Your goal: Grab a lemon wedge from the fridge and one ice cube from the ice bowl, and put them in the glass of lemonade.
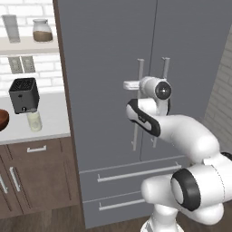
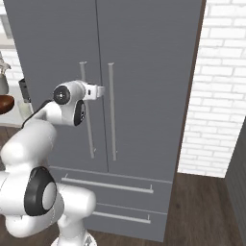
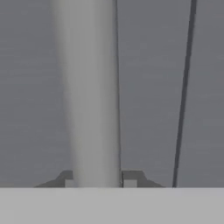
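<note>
The tall grey fridge [image 1: 104,54] [image 2: 153,57] stands with both doors shut, so the lemon wedge is hidden. My gripper [image 3: 99,181] is shut on the left door's vertical silver handle [image 3: 94,87], and the bar runs up between the two fingertips. From the base views the hand [image 1: 136,84] [image 2: 91,91] sits on the upper part of that handle [image 1: 140,68] [image 2: 90,139]. The glass of lemonade [image 1: 34,121] stands on the counter left of the fridge, in front of the black toaster. The reddish-brown ice bowl [image 1: 2,118] [image 2: 5,103] lies at the counter's left end, partly cut off.
A black toaster [image 1: 23,95] stands against the tiled wall. Above it is a shelf [image 1: 27,45] with a jar and a cup. Two drawers with horizontal handles [image 1: 136,173] run below the doors. A white brick wall [image 2: 221,96] flanks the fridge's right side.
</note>
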